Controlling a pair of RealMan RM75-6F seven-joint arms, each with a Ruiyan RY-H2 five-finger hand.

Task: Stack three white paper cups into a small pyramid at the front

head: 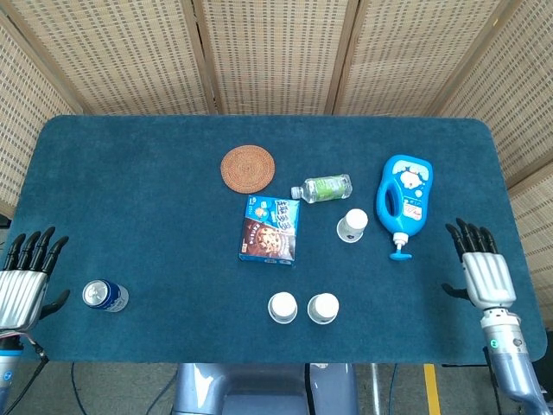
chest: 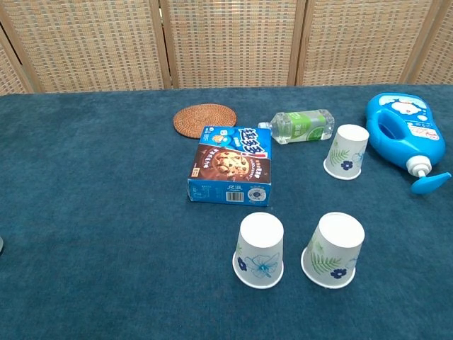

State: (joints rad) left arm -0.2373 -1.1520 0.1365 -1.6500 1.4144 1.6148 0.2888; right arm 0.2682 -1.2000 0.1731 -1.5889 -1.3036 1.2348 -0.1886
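- Two inverted paper cups (chest: 259,251) (chest: 333,250) are set side by side near the front; the third cup (chest: 347,151) stands farther right.
- Left hand (head: 22,281) and right hand (head: 480,271) are held at the worktop (head: 130,190) edges, fingers apart, holding nothing.

White paper cups (chest: 260,250) are printed with blue flowers or green ferns, a blue cookie box (chest: 231,164) and blue detergent bottle (chest: 404,138) are seen, and the woven coaster (chest: 204,117) appears tan.

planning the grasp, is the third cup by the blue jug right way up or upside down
Upside down. In the chest view the third cup stands rim-down on the cloth, its narrow closed base on top, beside the blue jug.
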